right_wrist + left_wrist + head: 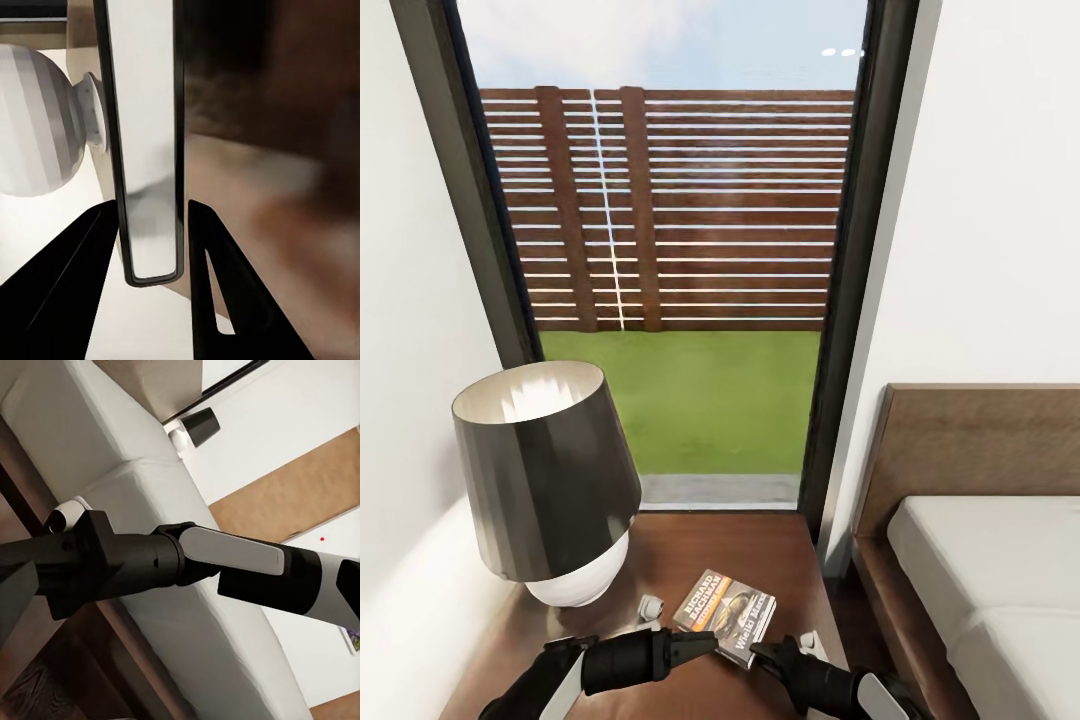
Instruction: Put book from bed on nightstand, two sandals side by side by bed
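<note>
The book [725,612], dark with an orange band, rests on the glossy brown nightstand [690,545] beside the bed [980,560]. My right gripper [762,650] holds its near corner. In the right wrist view the book [146,150] stands edge-on between the two black fingers [82,262], which touch both its sides, so my right gripper [146,206] is shut on it. My left gripper [700,642] reaches in from the other side, its tip at the book's near edge, and its jaws are unclear. The sandals are out of view.
A lamp [545,480] with a dark shade and white round base takes up the nightstand's left half. A tall window [680,300] stands behind, white walls either side. The left wrist view looks past my right forearm [225,559] along the bed [150,495] to a far lamp [199,426].
</note>
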Controlling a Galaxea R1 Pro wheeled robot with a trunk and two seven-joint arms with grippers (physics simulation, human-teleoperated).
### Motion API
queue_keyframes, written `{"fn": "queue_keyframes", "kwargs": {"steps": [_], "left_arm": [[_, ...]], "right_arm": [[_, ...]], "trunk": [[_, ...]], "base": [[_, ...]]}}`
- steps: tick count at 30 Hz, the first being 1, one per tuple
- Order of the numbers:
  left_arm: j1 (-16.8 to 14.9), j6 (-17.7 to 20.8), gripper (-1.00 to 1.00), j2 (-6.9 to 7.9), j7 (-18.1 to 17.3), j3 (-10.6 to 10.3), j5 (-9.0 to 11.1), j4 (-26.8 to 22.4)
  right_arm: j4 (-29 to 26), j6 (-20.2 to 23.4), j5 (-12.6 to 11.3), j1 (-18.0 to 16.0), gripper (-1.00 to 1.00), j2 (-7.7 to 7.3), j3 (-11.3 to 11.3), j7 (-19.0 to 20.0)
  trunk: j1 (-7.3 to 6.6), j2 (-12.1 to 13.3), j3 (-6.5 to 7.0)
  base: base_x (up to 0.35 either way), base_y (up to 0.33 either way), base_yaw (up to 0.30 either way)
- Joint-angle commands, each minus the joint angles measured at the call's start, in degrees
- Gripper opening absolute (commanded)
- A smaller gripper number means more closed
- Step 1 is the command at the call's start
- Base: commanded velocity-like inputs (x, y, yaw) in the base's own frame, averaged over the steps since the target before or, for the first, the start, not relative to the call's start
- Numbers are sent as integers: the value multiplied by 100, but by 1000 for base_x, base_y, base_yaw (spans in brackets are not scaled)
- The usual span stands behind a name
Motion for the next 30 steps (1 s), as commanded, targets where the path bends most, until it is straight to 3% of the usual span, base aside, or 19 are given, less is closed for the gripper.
{"fn": "queue_keyframes", "kwargs": {"steps": [1, 5, 30], "left_arm": [[-4, 60, 100, 8, -2, -34, 51, -1], [-4, 60, 100, 8, -2, -34, 51, -1], [-4, 60, 100, 8, -2, -34, 51, -1]], "right_arm": [[-2, 17, -48, -3, -100, -4, 27, -9], [-2, 14, -48, -3, -100, -4, 27, -9], [-2, 15, -47, -3, -100, -4, 27, -9]], "trunk": [[-1, -2, -6], [87, -163, -77], [131, -243, -113]], "base": [[0, 0, 0], [0, 0, 0], [0, 0, 0]]}}
